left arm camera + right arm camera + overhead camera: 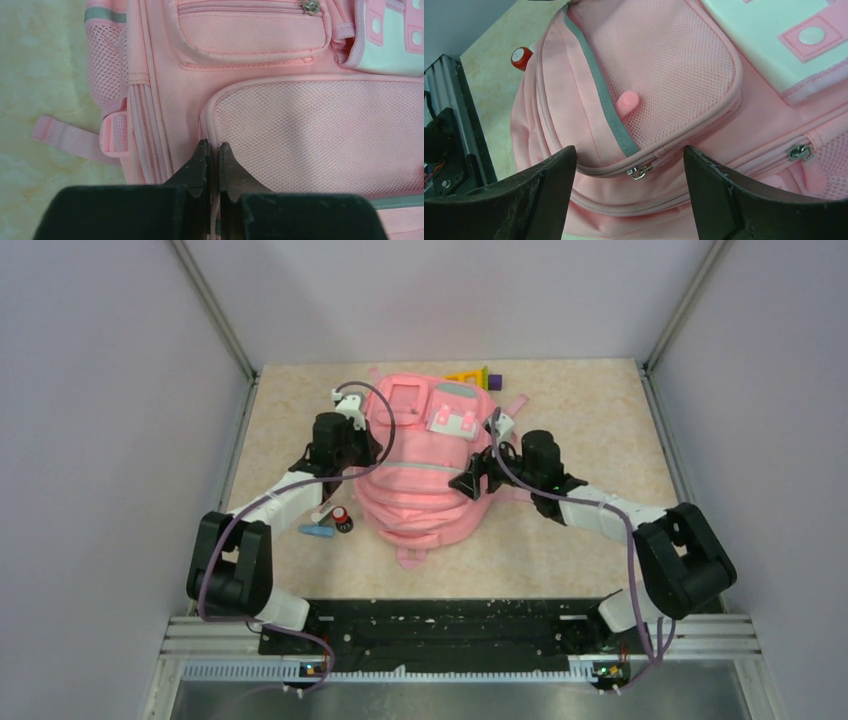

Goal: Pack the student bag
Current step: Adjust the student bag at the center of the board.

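Left pincer [213,146], nearly closed, presses the student bag [420,490] at its mesh-pocket seam; right pincer [629,150] gapes wide above a zip pull [640,172]. Red-capped bottle [342,519] and blue pen [317,532] lie just left of the bag.

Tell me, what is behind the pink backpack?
A yellow and purple object pokes out past the far edge of the backpack, which covers the rest, so I cannot tell what it is.

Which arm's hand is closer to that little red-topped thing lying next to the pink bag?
Left. The left gripper, jaws closed, sits at the edge of the student bag, just beyond the red-topped thing. The right gripper, jaws open, is over the bag's opposite side.
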Motion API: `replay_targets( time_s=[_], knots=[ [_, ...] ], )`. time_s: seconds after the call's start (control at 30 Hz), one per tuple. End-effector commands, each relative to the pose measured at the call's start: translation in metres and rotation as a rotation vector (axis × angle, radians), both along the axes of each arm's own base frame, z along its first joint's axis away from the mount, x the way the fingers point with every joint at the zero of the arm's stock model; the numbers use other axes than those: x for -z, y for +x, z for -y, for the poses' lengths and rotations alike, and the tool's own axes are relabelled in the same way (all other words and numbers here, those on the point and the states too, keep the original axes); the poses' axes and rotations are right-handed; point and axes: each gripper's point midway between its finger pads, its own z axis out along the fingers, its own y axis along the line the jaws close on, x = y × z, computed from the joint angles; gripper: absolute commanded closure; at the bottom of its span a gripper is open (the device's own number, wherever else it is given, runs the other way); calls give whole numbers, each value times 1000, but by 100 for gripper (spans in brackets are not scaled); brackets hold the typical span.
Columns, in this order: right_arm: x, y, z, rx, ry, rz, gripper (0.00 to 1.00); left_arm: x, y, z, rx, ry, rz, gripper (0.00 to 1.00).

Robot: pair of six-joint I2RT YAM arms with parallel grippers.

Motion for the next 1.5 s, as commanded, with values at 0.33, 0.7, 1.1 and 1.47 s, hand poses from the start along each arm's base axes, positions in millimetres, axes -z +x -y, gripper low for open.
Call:
replay_targets(
  time_s=[0.33, 0.7, 1.1, 1.47],
  knots=[
    [-5, 39, -10, -62, -114, 188, 13, 0, -2, 12, 83, -3, 7, 100],
    [-13, 3, -18, -177, -27, 89, 28, 0, -1, 7, 43, -1, 4, 100],
    [-14, -86, -8, -311, -52, -22, 38, -2, 8, 4, -13, -13, -15, 100],
    [-52, -26, 49, 220, -124, 160, 27, 6, 0, -1, -26, -6, -28, 100]
  ],
)
